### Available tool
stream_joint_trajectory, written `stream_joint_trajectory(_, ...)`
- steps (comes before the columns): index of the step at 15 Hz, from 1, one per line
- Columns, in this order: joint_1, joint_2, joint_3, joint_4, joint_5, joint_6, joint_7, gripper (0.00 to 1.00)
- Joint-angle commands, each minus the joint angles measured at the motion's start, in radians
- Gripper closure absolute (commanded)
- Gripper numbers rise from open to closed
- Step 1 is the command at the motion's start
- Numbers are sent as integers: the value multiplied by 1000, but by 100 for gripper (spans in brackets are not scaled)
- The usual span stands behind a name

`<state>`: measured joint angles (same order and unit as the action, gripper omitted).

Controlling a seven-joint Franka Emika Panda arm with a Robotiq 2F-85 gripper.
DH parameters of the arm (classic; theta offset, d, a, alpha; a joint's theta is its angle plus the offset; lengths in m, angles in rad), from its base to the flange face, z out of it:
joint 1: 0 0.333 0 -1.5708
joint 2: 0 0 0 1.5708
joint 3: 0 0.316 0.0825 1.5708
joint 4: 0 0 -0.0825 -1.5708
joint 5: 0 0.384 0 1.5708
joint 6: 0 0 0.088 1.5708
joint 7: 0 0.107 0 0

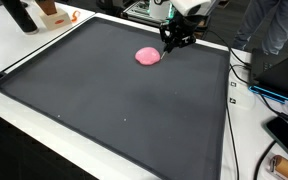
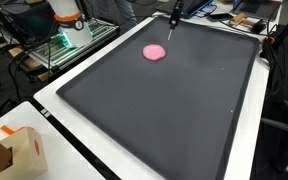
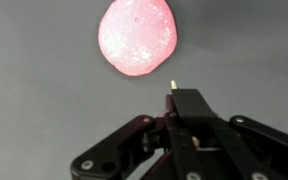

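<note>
A pink, lumpy blob of dough (image 1: 147, 56) lies on the far part of a large dark mat (image 1: 124, 115), seen in both exterior views (image 2: 155, 52). My black gripper (image 1: 176, 40) hangs just beyond and beside the blob, close to the mat's far edge (image 2: 173, 25). In the wrist view the blob (image 3: 136, 37) fills the top and my gripper (image 3: 179, 95) sits a short way from it, not touching. The fingers (image 3: 189, 105) are pressed together. A thin pale stick tip (image 3: 172, 84) pokes out from between them.
The mat has a raised rim (image 2: 59, 95) and rests on a white table. A cardboard box (image 2: 24, 150) stands at one corner. Cables (image 1: 246, 75) and a black device (image 1: 286, 135) lie along one side. Cluttered equipment (image 2: 69, 20) stands behind.
</note>
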<state>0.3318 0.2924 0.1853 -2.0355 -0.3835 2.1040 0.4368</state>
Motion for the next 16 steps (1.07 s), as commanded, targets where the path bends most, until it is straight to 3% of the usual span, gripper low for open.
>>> stream_joint_trajectory(1, -25, -107, -7, -96, 37, 8, -55, 97)
stream_joint_trajectory(9, -90, -291, 2, -196, 110, 72, -233, 97)
stream_joint_trajectory(16, -113, -411, 1, -222, 208, 51, -363, 97)
